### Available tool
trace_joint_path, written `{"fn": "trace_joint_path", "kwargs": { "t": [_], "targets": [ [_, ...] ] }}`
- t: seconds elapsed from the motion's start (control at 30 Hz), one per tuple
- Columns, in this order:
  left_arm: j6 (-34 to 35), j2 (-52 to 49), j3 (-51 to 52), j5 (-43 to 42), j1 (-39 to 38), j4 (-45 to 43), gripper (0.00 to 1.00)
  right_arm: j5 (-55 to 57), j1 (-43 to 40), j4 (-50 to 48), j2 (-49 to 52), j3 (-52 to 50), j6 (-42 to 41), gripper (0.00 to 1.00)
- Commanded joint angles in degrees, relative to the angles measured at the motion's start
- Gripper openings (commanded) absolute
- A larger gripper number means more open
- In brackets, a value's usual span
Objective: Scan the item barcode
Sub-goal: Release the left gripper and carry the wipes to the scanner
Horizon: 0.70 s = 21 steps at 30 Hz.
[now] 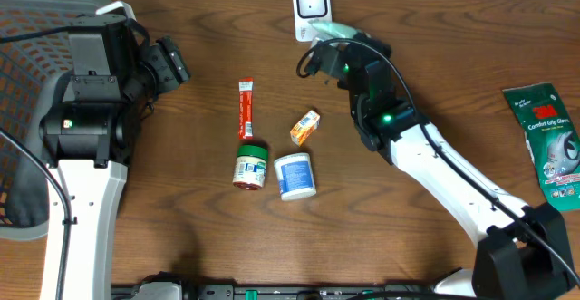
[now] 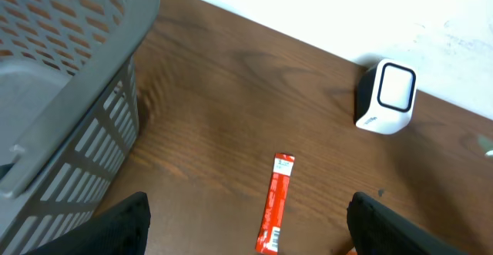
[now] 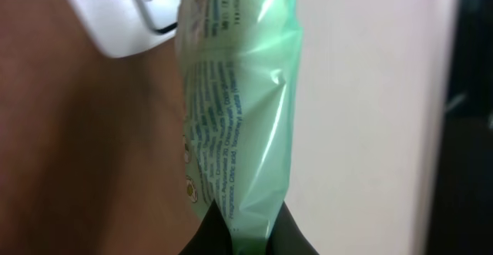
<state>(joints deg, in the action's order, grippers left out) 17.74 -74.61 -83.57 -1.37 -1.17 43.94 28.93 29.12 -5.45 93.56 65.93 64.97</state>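
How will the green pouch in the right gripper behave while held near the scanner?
Probably floppy: the green pouch is thin, creased film, pinched only at one edge by the right gripper. Its glossy surface may slip. It looks flat, so likely light.

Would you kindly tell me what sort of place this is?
Probably a mock checkout station: a white barcode scanner at the wooden table's far edge, small packaged goods like a red sachet and a green-lidded jar mid-table, and a grey plastic basket to the left.
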Motion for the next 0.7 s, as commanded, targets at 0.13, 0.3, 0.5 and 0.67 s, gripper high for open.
{"fn": "trace_joint_path", "kwargs": {
  "t": [0.13, 0.3, 0.5, 0.67],
  "targets": [
    [-0.74, -0.24, -0.28, -0.04, 0.24, 0.2, 0.82, 6.23, 0.22, -20.17, 11.93, 0.92, 22.93, 0.01],
    [-0.74, -0.24, -0.28, -0.07, 0.24, 0.2, 0.82, 11.3, -0.31, -32.37, 24.17, 6.84, 30.29, 0.01],
    [-0.74, -0.24, -0.28, -0.07, 0.24, 0.2, 0.82, 17.49, -0.96, -32.94, 37.53, 24.41, 30.56, 0.01],
    [-0.74, -0.24, -0.28, -0.07, 0.24, 0.2, 0.82, 18.62, -1.33, -32.28, 44.83, 34.58, 34.03, 0.01]
  ]
}}
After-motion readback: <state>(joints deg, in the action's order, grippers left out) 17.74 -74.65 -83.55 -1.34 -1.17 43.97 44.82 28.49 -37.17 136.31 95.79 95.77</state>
